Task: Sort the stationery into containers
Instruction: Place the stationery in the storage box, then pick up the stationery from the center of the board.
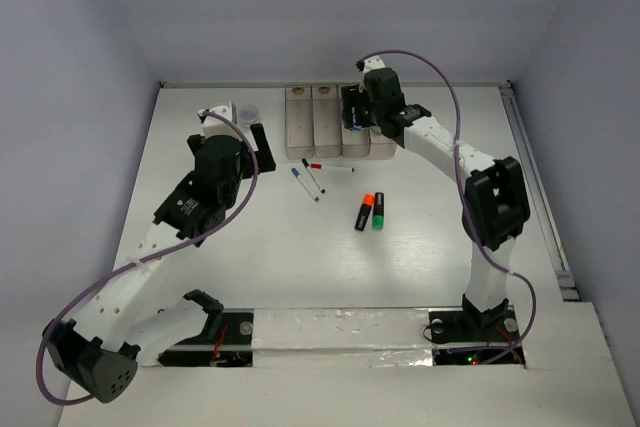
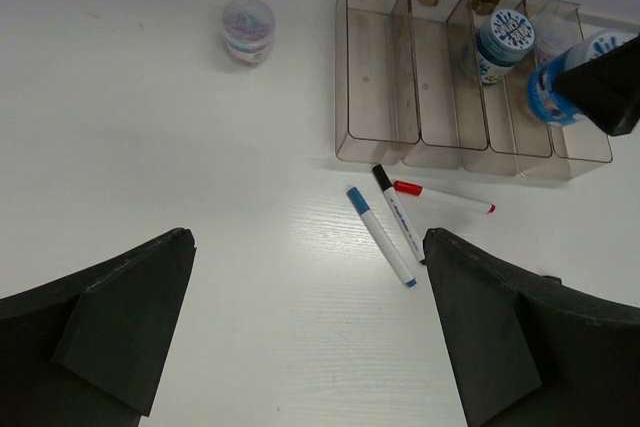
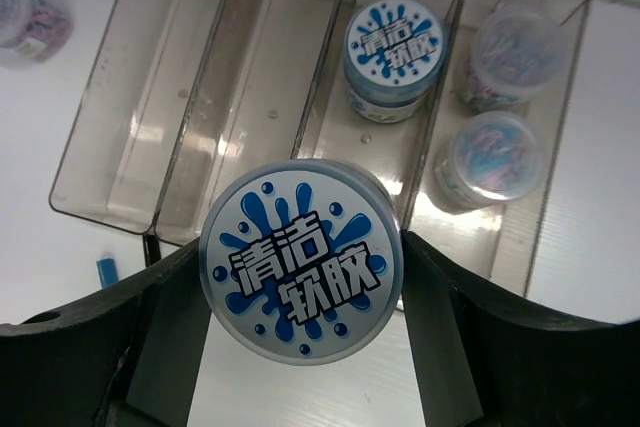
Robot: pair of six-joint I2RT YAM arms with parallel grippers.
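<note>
Round clear tub with blue-white splash-patterned lid [image 3: 300, 262] sits clamped in your right pincer [image 3: 305, 307], above the near end of the clear beige four-compartment tray [image 3: 100, 209]; the compartment holding a matching tub [image 3: 393, 42] lies slightly right and ahead.

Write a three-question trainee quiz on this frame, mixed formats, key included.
1. True or false: the right gripper is shut on a blue-lidded tub.
2. Not counting the held one, how many tubs rest inside the tray? A one, B three, C five.
3. Fill in: the three pens lie on the ____, in front of the tray.
Key: 1 true; 2 B; 3 table.
</note>
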